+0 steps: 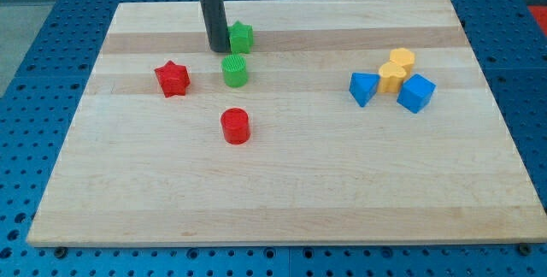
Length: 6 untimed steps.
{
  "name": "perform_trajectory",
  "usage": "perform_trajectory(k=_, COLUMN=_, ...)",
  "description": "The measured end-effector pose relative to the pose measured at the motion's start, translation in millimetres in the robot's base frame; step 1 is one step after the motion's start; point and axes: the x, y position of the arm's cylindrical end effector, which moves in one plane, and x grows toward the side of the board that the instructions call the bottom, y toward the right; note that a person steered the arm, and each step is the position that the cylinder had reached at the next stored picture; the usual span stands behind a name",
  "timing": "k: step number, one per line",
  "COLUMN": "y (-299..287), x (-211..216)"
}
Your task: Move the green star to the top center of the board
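The green star (242, 37) lies near the view's top, left of the board's centre line. My tip (218, 50) stands right against its left side, touching or nearly touching it. The dark rod rises from there out of the view's top. A green cylinder (235, 70) sits just below the star and to the lower right of the tip.
A red star (173, 79) lies at the left, a red cylinder (235, 126) below the green cylinder. At the right is a cluster: two yellow blocks (402, 59) (391, 77), a blue block (364, 88) and a blue cube (416, 93). The wooden board (282, 200) sits on a blue perforated table.
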Motion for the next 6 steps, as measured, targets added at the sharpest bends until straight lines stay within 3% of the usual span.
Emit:
perform_trajectory(k=3, y=17.9, x=-19.2)
perform_trajectory(k=4, y=-8.6, x=-7.2)
perform_trajectory(k=6, y=76.6, x=-19.7)
